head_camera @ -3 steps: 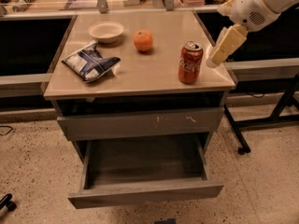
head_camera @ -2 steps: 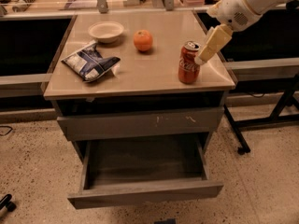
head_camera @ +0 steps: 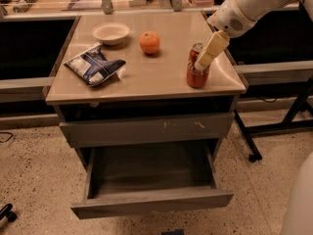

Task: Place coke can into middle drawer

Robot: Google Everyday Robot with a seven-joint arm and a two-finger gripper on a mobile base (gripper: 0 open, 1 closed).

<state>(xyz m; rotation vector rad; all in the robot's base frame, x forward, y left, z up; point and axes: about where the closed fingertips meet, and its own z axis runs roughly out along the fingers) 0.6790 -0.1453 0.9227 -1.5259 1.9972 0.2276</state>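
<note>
The coke can (head_camera: 196,75) stands upright on the right side of the cabinet top (head_camera: 156,77), near the front edge. My gripper (head_camera: 202,61) reaches in from the upper right on the white arm (head_camera: 249,6). Its cream tip overlaps the can's top and upper right side. The can rests on the top, not lifted. The middle drawer (head_camera: 146,173) is pulled open below, with a plain grey front (head_camera: 151,202) and a dark inside with nothing in it.
An orange (head_camera: 149,42), a white bowl (head_camera: 111,33) and a blue-and-white chip bag (head_camera: 94,65) lie on the cabinet top. A shut drawer front with pale scratches (head_camera: 146,129) sits above the open drawer. Black table legs (head_camera: 249,141) stand at the right.
My gripper has moved left and down from beside the can to its top. The can and the drawer have not moved.
</note>
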